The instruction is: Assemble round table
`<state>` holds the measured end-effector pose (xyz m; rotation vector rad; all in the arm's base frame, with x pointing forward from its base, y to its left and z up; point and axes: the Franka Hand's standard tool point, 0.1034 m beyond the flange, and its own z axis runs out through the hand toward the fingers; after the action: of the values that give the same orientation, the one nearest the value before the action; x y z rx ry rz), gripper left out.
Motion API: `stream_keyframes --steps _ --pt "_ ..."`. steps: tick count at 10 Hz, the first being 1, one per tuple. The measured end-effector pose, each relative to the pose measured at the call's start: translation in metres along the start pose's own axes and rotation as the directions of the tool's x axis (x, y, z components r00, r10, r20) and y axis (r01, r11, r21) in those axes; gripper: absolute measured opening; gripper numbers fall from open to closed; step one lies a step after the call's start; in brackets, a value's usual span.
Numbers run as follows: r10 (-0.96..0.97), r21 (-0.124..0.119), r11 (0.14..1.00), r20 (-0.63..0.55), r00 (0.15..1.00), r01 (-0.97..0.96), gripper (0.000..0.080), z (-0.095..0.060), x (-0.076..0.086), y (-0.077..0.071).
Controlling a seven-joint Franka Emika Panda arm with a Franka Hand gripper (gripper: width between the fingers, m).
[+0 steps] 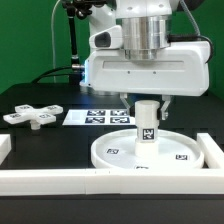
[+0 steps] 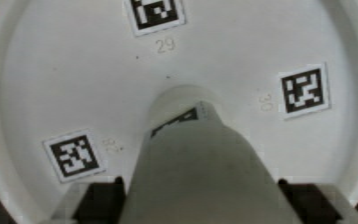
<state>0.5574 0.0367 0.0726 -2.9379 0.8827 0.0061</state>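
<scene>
The white round disc [image 1: 140, 152] lies flat on the black table in front of the arm, with small tags on its face. The short cylindrical leg [image 1: 146, 122] stands upright at the disc's middle, a tag on its side. My gripper [image 1: 146, 102] is straight above and shut on the leg's top. In the wrist view the leg [image 2: 197, 150] runs down to the disc [image 2: 87, 90], with a dark finger pad [image 2: 101, 200] on each side of it. The cross-shaped base [image 1: 32, 114] lies apart at the exterior view's left.
The marker board [image 1: 98, 116] lies flat behind the disc. White border rails run along the front [image 1: 80, 180] and the exterior view's right [image 1: 212, 150]. A green wall stands behind.
</scene>
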Motion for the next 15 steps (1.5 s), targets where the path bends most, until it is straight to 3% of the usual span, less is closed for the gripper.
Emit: stream_keyframes --steps 2,4,5,7,9,10,12,13,15 --pt "0.332 0.042 0.942 0.036 0.942 -0.334 0.0409 0.001 0.0 0.001" --pt "0.557 0.059 0.826 0.071 0.828 -0.561 0.0409 0.001 -0.002 0.001" --pt "0.682 0.057 0.723 0.102 0.724 -0.689 0.0409 0.002 -0.003 0.001" --pt "0.847 0.027 0.515 0.139 0.513 -0.857 0.0409 0.002 -0.006 -0.003" --pt "0.908 -0.001 0.388 0.168 0.383 -0.922 0.0409 0.001 -0.006 -0.002" --pt "0.917 -0.004 0.368 0.17 0.362 -0.93 0.0409 0.001 -0.006 -0.002" --pt "0.899 0.003 0.41 0.17 0.404 -0.912 0.0429 0.002 -0.007 -0.003" --pt "0.887 0.001 0.436 0.167 0.43 -0.9 0.0589 0.002 -0.007 -0.002" --pt "0.73 0.001 0.677 0.127 0.671 -0.736 0.0631 -0.004 -0.004 -0.009"
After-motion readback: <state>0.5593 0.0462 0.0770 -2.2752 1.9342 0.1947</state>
